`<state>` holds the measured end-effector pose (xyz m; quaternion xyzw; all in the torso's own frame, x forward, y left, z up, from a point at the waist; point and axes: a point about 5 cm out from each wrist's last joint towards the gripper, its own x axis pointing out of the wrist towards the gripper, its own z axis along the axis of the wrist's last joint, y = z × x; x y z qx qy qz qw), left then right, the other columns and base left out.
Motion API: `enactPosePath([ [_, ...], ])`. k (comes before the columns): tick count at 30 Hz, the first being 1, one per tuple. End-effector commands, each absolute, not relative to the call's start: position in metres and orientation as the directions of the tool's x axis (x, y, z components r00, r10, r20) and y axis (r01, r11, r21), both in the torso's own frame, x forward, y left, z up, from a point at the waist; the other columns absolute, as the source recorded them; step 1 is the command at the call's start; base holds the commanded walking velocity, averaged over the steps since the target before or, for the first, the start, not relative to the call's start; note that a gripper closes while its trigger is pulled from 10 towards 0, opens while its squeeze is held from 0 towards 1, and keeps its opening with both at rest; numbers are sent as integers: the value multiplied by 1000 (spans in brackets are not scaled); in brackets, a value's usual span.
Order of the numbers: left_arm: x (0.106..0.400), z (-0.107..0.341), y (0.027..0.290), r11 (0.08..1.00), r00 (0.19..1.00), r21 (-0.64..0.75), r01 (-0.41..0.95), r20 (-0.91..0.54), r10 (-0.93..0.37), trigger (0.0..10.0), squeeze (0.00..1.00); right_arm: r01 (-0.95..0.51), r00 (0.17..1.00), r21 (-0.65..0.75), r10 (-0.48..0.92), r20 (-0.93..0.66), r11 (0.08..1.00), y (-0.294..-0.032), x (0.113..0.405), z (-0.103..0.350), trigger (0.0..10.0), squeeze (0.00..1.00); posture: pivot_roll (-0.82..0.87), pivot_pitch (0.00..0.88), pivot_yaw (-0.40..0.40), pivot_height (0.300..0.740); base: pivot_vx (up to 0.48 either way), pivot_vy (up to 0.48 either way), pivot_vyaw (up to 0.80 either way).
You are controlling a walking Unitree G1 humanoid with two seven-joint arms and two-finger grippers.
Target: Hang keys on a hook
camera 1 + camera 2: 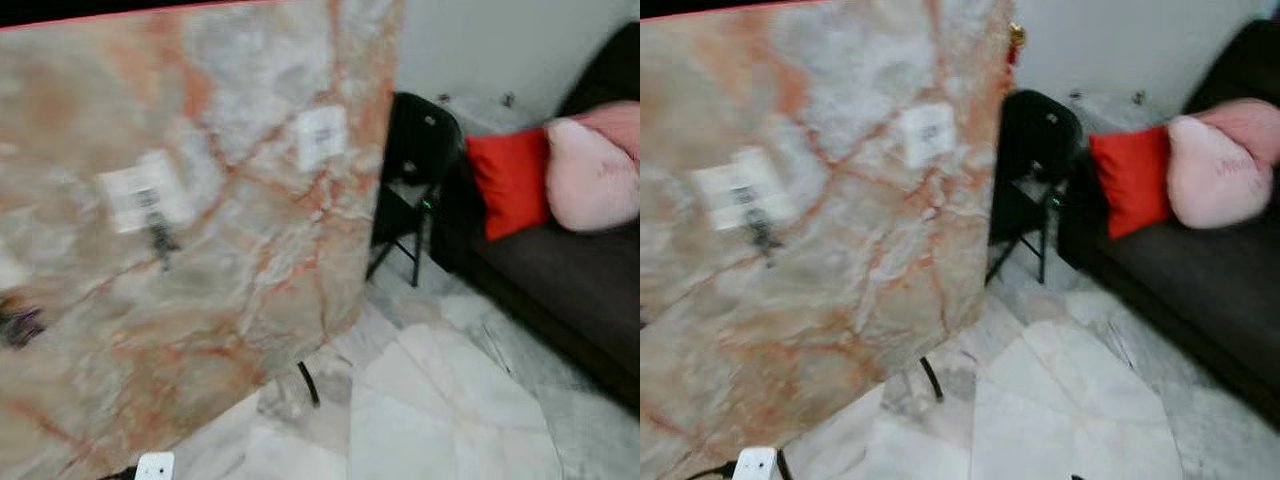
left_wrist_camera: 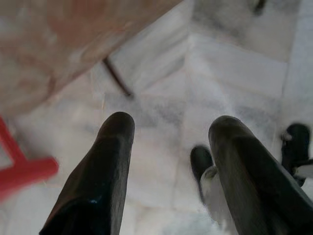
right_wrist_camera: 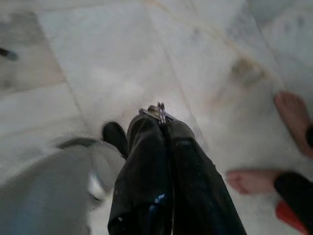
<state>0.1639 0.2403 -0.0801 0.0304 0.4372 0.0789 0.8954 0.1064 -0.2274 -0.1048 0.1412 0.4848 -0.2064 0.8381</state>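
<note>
The right gripper (image 3: 163, 125) hangs over pale marble floor tiles (image 3: 122, 58), its two long black fingers pressed together on a small silver metal key ring (image 3: 160, 112), which sticks out from between the tips. Beyond it on the tiles are two bare feet of a person (image 3: 293, 120), standing well apart from the gripper.

The left gripper (image 2: 171, 129) points down at the same pale floor with its two black fingers spread wide and nothing between them (a red bar (image 2: 24, 171) crosses one edge of that wrist view, blurred).

From the head camera, a tall slab of pink-and-grey veined marble wall (image 1: 200, 250) takes up the robot's left side. Two small white square pads are stuck on it: one (image 1: 145, 190) with a dark bunch of keys hanging just beneath, another (image 1: 322, 135) further right and higher. The picture is too blurred to show the keys' shape. Past the wall's edge stands a black folding chair (image 1: 415, 170), and beside it a dark brown sofa (image 1: 560, 290) carrying a red rectangular cushion (image 1: 512, 180) that touches a pale pink round cushion (image 1: 592, 170).
</note>
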Motion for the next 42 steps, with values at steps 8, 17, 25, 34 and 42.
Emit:
enactPosePath([
  [8,159,-82,244,985,585,129,-117,-792,174,10000,0,497,467,47,-222,-856,867,-228,112,-103,10000,0,5,0,-19,740,0,0,-367],
  [17,157,-83,242,983,577,109,-147,-798,175,10000,0,495,468,45,-223,-855,868,-229,112,-103,10000,0,3,0,-16,740,0,44,0],
  [25,154,-83,247,983,572,115,-141,-801,176,10000,0,492,471,44,-223,-853,870,-229,112,-102,10000,0,-3,0,-14,740,0,389,0],
  [34,155,-82,249,984,573,123,-130,-800,176,10000,0,492,473,46,-223,-852,869,-229,112,-102,10000,0,-1,0,-18,740,0,171,0],
  [42,156,-82,247,984,580,111,-137,-796,171,10000,0,493,475,48,-222,-851,869,-229,113,-102,10000,0,1,0,-16,740,0,0,0],
])
